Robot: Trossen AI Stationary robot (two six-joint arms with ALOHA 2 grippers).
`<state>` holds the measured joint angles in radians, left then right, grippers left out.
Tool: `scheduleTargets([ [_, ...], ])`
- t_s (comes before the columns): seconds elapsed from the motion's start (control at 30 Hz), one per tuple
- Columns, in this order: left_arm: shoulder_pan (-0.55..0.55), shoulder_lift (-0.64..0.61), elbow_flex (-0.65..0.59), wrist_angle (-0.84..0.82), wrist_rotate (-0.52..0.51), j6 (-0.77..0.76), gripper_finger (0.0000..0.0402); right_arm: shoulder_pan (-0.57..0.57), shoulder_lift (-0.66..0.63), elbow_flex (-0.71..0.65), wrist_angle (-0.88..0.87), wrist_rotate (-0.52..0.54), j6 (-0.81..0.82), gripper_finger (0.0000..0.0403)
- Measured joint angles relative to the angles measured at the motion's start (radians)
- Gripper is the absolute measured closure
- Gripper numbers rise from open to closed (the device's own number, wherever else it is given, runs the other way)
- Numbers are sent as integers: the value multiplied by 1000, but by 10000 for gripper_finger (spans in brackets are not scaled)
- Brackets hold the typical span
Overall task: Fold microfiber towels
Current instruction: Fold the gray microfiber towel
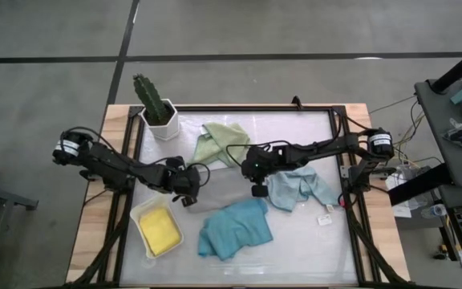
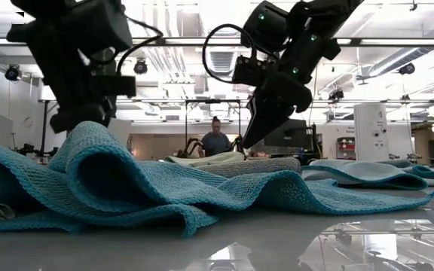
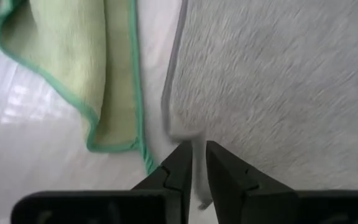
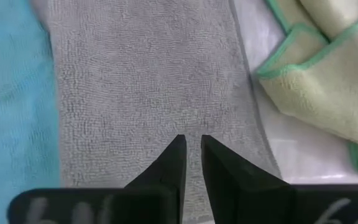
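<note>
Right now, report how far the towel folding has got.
Done: the yellow towel lies folded in the white tray. In hand: nothing; the left gripper and right gripper are empty, and the grey towel lies flat on the table. Left: the sage green towel, pale blue towel and teal towel lie crumpled.
</note>
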<state>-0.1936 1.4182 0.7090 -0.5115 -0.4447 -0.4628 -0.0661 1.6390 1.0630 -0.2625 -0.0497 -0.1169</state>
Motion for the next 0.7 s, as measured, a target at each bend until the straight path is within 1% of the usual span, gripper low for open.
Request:
scheduleTargets([
  [0.13,-4,-13,43,5,20,2,371,8,-1,8,0,-64,44,360],
  [0.33,-29,-14,83,18,61,2,371,49,-12,13,-40,-62,76,360],
  [0.5,-67,-14,81,113,79,-2,371,109,-13,12,-35,-61,66,360],
  [0.7,-128,22,76,243,82,-3,371,151,-6,9,44,-54,45,360],
])
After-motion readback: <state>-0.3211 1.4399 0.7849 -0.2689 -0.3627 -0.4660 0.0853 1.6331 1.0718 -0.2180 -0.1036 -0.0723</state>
